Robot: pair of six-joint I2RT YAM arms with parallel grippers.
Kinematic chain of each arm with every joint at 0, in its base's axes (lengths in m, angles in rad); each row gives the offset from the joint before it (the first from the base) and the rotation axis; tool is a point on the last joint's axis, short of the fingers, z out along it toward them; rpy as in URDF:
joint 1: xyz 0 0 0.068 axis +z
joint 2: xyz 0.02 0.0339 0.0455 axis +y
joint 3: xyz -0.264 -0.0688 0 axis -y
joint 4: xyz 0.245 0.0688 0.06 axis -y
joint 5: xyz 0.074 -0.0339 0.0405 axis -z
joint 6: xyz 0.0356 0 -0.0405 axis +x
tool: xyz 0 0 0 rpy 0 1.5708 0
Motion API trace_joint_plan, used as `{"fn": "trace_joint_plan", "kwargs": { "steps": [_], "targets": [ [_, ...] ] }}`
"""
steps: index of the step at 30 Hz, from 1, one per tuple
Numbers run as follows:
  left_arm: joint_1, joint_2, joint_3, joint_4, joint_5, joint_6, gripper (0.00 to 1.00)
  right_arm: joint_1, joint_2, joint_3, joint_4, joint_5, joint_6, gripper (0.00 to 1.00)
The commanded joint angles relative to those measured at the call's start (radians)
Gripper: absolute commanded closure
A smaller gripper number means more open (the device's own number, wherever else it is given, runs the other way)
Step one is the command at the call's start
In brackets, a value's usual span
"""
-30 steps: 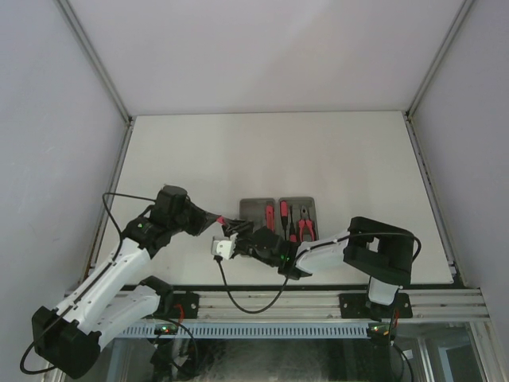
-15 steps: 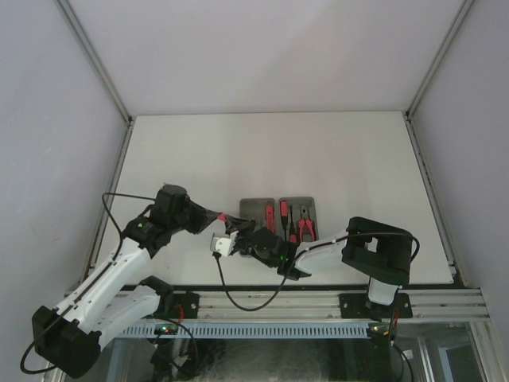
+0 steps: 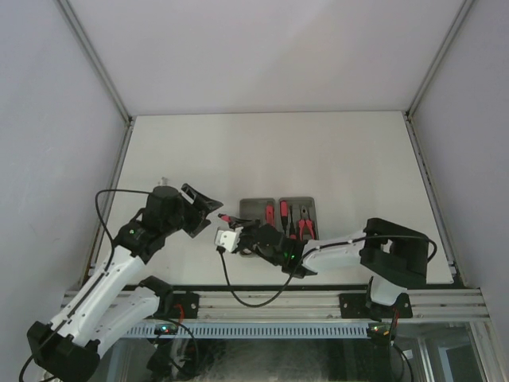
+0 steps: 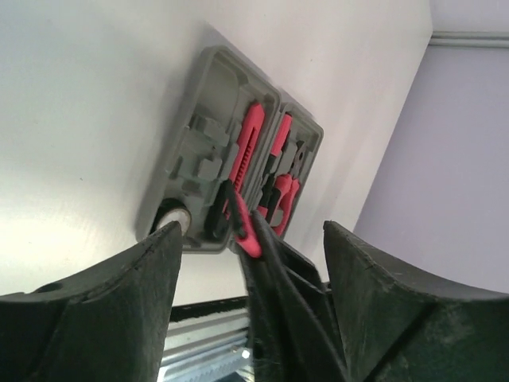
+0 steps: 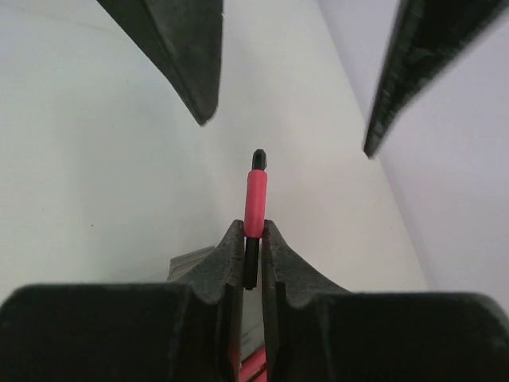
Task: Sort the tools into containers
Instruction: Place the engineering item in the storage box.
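Note:
My right gripper (image 5: 253,232) is shut on a small screwdriver (image 5: 255,199) with a red-and-black handle, held by its black end with the red part sticking out past the fingertips. In the top view this screwdriver (image 3: 225,216) hangs just left of the two grey containers (image 3: 256,208), in the right gripper (image 3: 233,226). My left gripper (image 3: 204,200) stands open just left of it, its fingers (image 5: 187,56) spread on both sides of the tool without touching it. The right container (image 3: 308,204) holds pliers (image 3: 306,229) and red-handled screwdrivers (image 3: 284,212). Another red tool (image 4: 246,151) lies in the left container (image 4: 195,159).
The aluminium rail (image 3: 302,304) with the arm bases runs along the near table edge, close in front of the containers. A black cable (image 3: 246,298) loops from the right wrist down to the rail. Grey walls (image 3: 48,119) enclose the white table (image 3: 270,151) on three sides.
The left gripper has opened, let go of the screwdriver and risen slightly. The right gripper stays shut on the tool.

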Motion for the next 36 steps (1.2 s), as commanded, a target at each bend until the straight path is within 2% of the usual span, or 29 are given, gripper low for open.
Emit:
{"fn": "trace_joint_plan", "kwargs": {
  "steps": [1,4,12,15,19,26,31,36],
  "targets": [
    [0.014,-0.069,0.094,-0.053,-0.093,0.147,0.23,-0.033,-0.144,-0.016,-0.089,-0.065,0.186,1.00],
    [0.020,-0.122,0.086,-0.055,-0.138,0.208,0.20,-0.076,-0.232,-0.022,-0.192,-0.135,0.319,1.00],
    [0.022,-0.326,0.008,0.100,-0.223,0.429,0.20,-0.229,-0.400,-0.023,-0.452,-0.312,0.621,1.00],
    [0.022,-0.354,0.011,0.107,-0.268,0.514,0.19,-0.310,-0.439,-0.023,-0.522,-0.361,0.751,1.00],
    [0.022,-0.359,0.027,0.086,-0.253,0.654,0.19,-0.396,-0.467,-0.023,-0.580,-0.401,0.885,1.00],
    [0.022,-0.344,0.076,0.039,-0.227,0.824,0.18,-0.537,-0.450,0.032,-0.748,-0.511,1.102,0.99],
    [0.022,-0.309,0.121,-0.003,-0.262,0.888,0.16,-0.611,-0.419,0.043,-0.748,-0.639,1.225,1.00],
    [0.022,-0.280,0.143,-0.037,-0.310,0.925,0.15,-0.619,-0.323,0.108,-0.782,-0.743,1.260,1.00]
  ]
}}
